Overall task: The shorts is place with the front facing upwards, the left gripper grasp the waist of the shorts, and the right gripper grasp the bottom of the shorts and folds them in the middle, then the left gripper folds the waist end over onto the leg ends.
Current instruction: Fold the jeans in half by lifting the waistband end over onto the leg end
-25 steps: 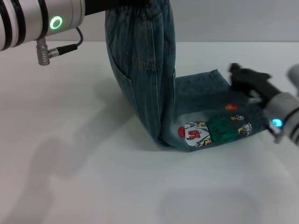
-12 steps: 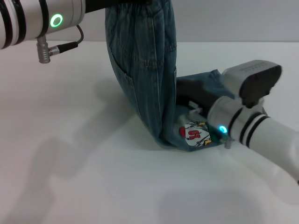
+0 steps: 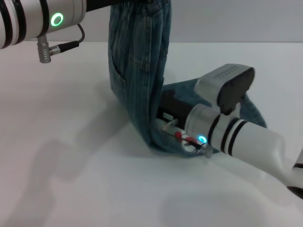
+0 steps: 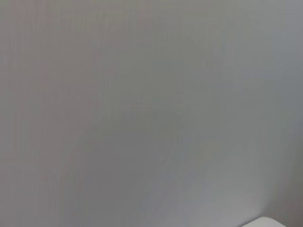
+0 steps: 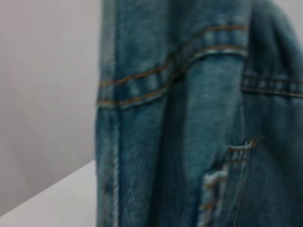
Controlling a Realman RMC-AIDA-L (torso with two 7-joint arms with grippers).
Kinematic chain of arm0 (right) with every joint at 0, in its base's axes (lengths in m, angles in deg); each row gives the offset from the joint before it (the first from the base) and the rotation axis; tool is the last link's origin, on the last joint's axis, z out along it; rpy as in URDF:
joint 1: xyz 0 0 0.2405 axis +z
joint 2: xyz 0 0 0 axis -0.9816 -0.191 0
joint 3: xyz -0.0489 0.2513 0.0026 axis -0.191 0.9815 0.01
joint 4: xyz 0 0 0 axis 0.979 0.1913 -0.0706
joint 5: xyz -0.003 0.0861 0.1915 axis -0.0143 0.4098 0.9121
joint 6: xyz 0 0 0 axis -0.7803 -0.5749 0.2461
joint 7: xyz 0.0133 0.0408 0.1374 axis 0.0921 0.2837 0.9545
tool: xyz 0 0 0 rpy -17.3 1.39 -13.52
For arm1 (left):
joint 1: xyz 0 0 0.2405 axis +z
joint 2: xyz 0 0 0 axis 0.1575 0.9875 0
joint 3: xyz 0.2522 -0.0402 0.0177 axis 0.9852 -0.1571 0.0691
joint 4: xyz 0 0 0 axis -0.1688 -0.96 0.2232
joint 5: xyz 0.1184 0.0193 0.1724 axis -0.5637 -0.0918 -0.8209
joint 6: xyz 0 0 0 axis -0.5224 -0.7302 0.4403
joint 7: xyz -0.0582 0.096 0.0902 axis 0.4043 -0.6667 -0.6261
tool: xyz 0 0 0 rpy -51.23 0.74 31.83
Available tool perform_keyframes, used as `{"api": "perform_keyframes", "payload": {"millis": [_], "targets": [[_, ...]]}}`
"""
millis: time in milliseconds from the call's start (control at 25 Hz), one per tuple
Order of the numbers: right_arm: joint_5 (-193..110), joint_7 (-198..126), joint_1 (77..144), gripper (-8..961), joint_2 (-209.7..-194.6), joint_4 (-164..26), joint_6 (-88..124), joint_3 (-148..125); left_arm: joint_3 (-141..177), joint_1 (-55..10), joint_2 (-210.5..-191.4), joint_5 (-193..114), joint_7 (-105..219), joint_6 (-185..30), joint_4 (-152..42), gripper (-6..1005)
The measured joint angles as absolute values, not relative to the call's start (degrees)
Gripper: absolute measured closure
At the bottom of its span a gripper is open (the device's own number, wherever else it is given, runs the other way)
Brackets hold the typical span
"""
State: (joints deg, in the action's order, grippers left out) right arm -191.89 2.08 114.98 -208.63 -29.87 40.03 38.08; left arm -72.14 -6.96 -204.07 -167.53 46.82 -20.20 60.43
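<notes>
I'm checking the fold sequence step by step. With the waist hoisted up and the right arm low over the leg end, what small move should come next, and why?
Probably the left gripper should carry the waist toward the robot's right and lower it. The shorts hang upright from it at the frame's top, while the right gripper moves low above the table, behind the hanging denim.

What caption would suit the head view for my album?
Left arm holds the shorts up by the waist while the right gripper reaches in low beside the fold on the white table.
</notes>
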Motion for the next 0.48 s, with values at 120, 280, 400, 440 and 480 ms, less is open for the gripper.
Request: {"api": "perform_keyframes", "payload": {"millis": [120, 280, 400, 440, 480], "targets": [[-191.9, 1.9, 115.3, 952, -208.7, -29.9, 39.7, 37.5, -72.1, -7.0, -204.08, -167.5, 46.8, -20.3, 60.4, 911], [-192.0, 1.5, 115.2, 952, -208.54, -32.2, 39.6, 39.8, -72.2, -7.0, -204.08, -167.5, 46.8, -20.3, 60.4, 911], [-192.0, 1.2, 114.9, 952, -208.36, -35.9, 39.6, 43.4, -72.2, -7.0, -204.07, -167.5, 46.8, -20.3, 60.4, 911], [-192.0, 1.0, 114.7, 952, -208.31, -37.4, 39.7, 45.0, -72.1, -7.0, -204.08, -167.5, 46.8, -20.3, 60.3, 911], [-192.0, 0.9, 114.5, 952, -208.15, -38.5, 39.9, 46.5, -72.1, -7.0, -204.08, -167.5, 46.8, -20.3, 60.2, 911]]}}
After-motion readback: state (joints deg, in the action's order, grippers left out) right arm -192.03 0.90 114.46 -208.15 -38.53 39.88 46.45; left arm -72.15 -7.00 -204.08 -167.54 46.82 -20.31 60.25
